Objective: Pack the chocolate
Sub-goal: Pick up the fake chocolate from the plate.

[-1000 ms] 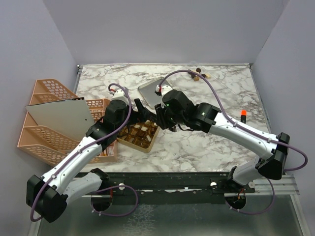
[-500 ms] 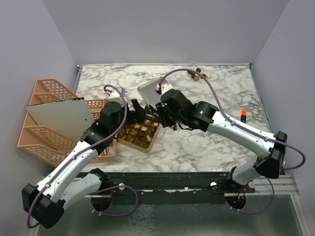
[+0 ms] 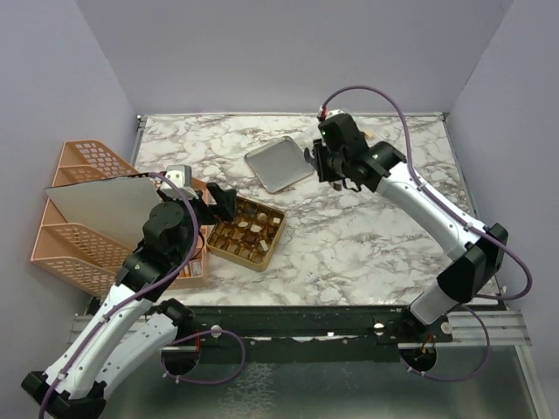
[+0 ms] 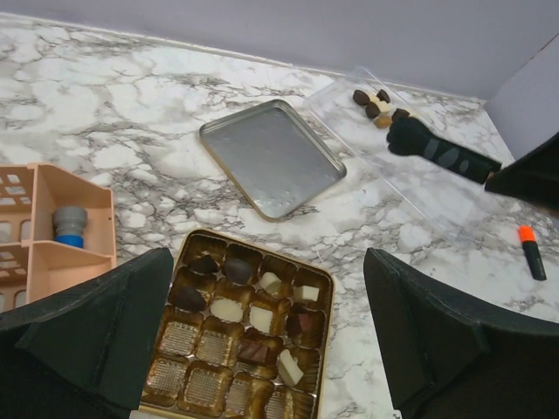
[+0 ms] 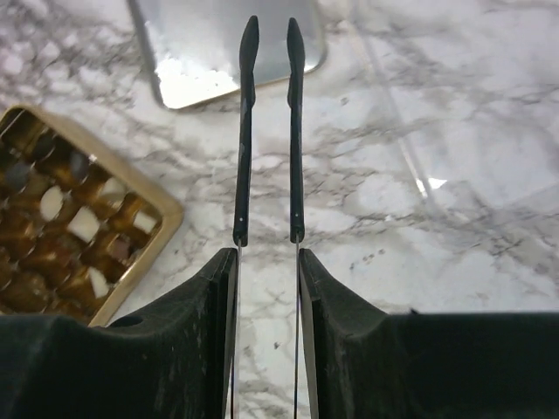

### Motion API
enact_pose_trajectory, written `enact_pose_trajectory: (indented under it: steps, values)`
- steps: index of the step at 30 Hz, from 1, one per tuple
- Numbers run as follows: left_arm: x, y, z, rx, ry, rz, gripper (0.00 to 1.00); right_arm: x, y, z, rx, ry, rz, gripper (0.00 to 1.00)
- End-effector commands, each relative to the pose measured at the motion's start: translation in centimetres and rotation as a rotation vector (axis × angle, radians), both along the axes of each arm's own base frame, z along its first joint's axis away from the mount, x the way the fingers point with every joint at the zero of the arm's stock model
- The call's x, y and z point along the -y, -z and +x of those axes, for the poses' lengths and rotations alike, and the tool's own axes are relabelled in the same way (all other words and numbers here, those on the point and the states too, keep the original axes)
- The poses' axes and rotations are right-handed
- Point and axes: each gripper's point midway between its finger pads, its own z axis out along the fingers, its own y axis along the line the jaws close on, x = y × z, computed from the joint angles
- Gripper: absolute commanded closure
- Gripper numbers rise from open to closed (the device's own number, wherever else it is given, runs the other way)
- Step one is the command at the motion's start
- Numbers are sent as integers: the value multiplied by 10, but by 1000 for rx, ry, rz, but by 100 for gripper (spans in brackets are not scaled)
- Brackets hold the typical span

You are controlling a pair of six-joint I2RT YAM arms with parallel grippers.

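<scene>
The golden-brown tray (image 3: pixel 272 240) lies left of the table's middle and holds several chocolate pieces (image 4: pixel 227 309) in dark brown and cream-white; its near-left cells are bare. A few loose chocolate pieces (image 4: pixel 374 103) lie at the back right, partly behind the right arm in the top view (image 3: pixel 367 133). My left gripper (image 3: pixel 220 202) is open wide and empty, above the tray's left side (image 4: pixel 269 255). My right gripper (image 3: pixel 316 164) hangs over the marble between the lid and the loose pieces; it holds thin black-tipped tongs, their tips a narrow gap apart, with nothing between them.
The lid (image 3: pixel 278 164) lies inside-up behind the tray. A clear plastic sheet (image 4: pixel 419 192) lies under the loose pieces. An orange marker (image 3: pixel 431 203) is at the right. Peach organizer trays (image 3: pixel 79 218) stand at the left, a grey-blue item (image 4: pixel 68 224) in one.
My right gripper has left the tray and moved back and to the right, towards the loose pieces. My left arm has risen and moved slightly to the left.
</scene>
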Motion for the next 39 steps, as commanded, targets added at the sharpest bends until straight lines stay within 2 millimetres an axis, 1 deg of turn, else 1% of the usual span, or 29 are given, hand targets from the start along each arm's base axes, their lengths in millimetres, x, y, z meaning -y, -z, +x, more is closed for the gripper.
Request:
enact_pose_trajectory:
  steps: [1, 4, 7, 13, 16, 18, 20, 26, 29, 32, 33, 39]
  values:
    - [-16, 8, -2, 14, -54, 56, 1, 31, -1, 41, 21, 73, -86, 66]
    - [-18, 11, -4, 19, -56, 59, 1, 56, 7, 69, 9, 131, -115, 65]
    - [-19, 12, -4, 21, -59, 75, 1, 78, 24, 93, -26, 179, -142, 65]
    - [-21, 12, -4, 28, -62, 87, 1, 115, 52, 136, -55, 266, -160, 65]
    - [-22, 12, -4, 33, -65, 92, 1, 129, 72, 157, -69, 267, -149, 65]
    - [-23, 12, -4, 34, -67, 92, 1, 131, 83, 166, -96, 254, -142, 65]
    - [-23, 12, -4, 35, -70, 95, 1, 131, 88, 174, -102, 251, -145, 65]
    - [-27, 11, -4, 43, -86, 100, 1, 142, 92, 195, -84, 271, -151, 65]
    - [-27, 11, -4, 45, -87, 100, 1, 143, 96, 204, -86, 267, -135, 65]
    - [-27, 11, -4, 46, -86, 102, 1, 143, 98, 210, -87, 261, -125, 64]
    - [-27, 11, -4, 46, -86, 103, 1, 143, 102, 211, -93, 258, -127, 64]
    - [-28, 13, -2, 43, -90, 111, 1, 142, 109, 215, -100, 238, -128, 62]
